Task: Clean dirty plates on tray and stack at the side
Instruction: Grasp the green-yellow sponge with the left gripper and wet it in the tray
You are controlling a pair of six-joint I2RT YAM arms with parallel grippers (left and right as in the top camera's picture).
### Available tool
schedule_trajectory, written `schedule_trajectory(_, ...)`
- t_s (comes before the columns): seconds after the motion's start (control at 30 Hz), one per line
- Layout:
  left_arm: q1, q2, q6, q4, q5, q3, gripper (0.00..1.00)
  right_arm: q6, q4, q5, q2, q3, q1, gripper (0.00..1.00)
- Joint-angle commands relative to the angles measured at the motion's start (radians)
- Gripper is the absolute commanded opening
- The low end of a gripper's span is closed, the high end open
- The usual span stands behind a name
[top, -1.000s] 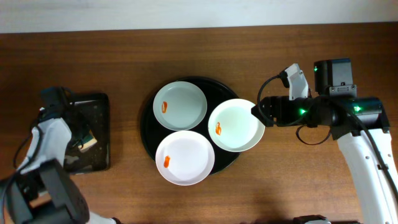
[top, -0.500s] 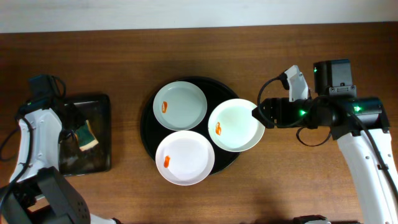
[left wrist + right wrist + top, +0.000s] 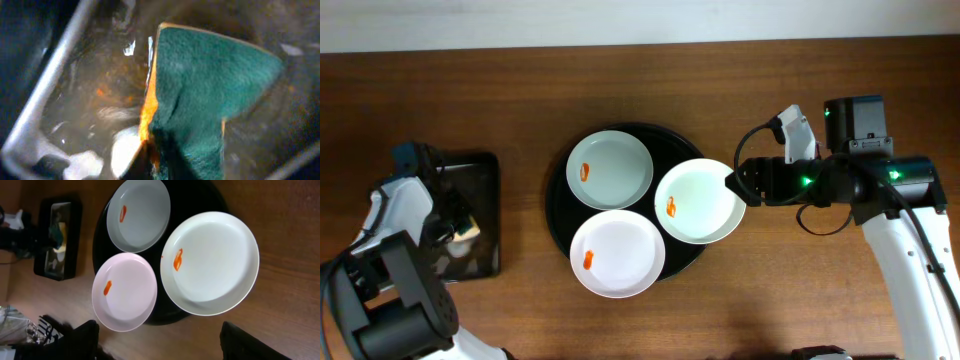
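On the glossy black round tray [image 3: 556,205] we see the far plate [image 3: 611,170], near plate [image 3: 617,253] and right plate [image 3: 700,200], all round, shallow and smooth, the last two overhanging its rim; each oblong orange smear [image 3: 672,207] sits left of centre, long axis near-to-far; the right gripper [image 3: 733,182] gapes empty beside the right plate; the left gripper [image 3: 452,225] hangs over a green-faced sponge [image 3: 210,85] in the wet rectangular tray [image 3: 485,190]; its jaws stand shut.
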Motion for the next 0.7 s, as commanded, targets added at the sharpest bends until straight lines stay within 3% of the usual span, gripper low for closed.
schedule_trajectory(0.0, 0.002, -0.130, 0.012, -0.055, 0.027, 0.067, 0.57, -0.010, 0.000, -0.009, -0.004, 0.016, -0.003, 0.79)
schedule_trajectory(0.03, 0.002, -0.138, 0.012, -0.056, 0.027, 0.066, 0.67, -0.010, 0.000, -0.009, -0.004, 0.016, -0.003, 0.79)
schedule_trajectory(0.07, 0.002, -0.135, 0.011, -0.055, 0.027, 0.056, 0.68, -0.010, 0.000, -0.009, -0.004, 0.016, -0.003, 0.79)
schedule_trajectory(0.27, 0.002, -0.042, 0.001, 0.222, -0.034, -0.154, 0.63, -0.010, 0.000, -0.009, -0.004, 0.016, -0.003, 0.78)
schedule_trajectory(0.3, 0.002, -0.012, 0.001, 0.246, -0.025, -0.164, 0.58, -0.010, -0.001, -0.010, -0.004, 0.016, -0.003, 0.79)
schedule_trajectory(0.4, 0.002, 0.029, 0.001, 0.256, -0.001, -0.163, 0.00, -0.010, 0.000, -0.009, -0.004, 0.016, -0.003, 0.78)
schedule_trajectory(0.47, 0.002, 0.014, 0.005, 0.229, 0.046, -0.135, 0.00, -0.010, 0.000, -0.010, -0.004, 0.016, -0.003, 0.78)
schedule_trajectory(0.57, 0.002, -0.060, 0.005, 0.070, 0.061, 0.006, 0.00, -0.010, -0.001, -0.010, -0.004, 0.016, -0.003, 0.78)
schedule_trajectory(0.6, 0.002, -0.101, 0.005, 0.020, 0.062, 0.044, 0.15, -0.010, -0.001, -0.010, -0.004, 0.016, -0.003, 0.78)
schedule_trajectory(0.63, 0.002, -0.122, 0.005, 0.011, 0.061, 0.044, 0.52, -0.010, -0.001, -0.010, -0.004, 0.016, -0.003, 0.78)
schedule_trajectory(0.67, 0.002, -0.120, 0.005, 0.008, 0.060, 0.038, 0.58, -0.010, -0.001, -0.010, -0.004, 0.016, -0.003, 0.78)
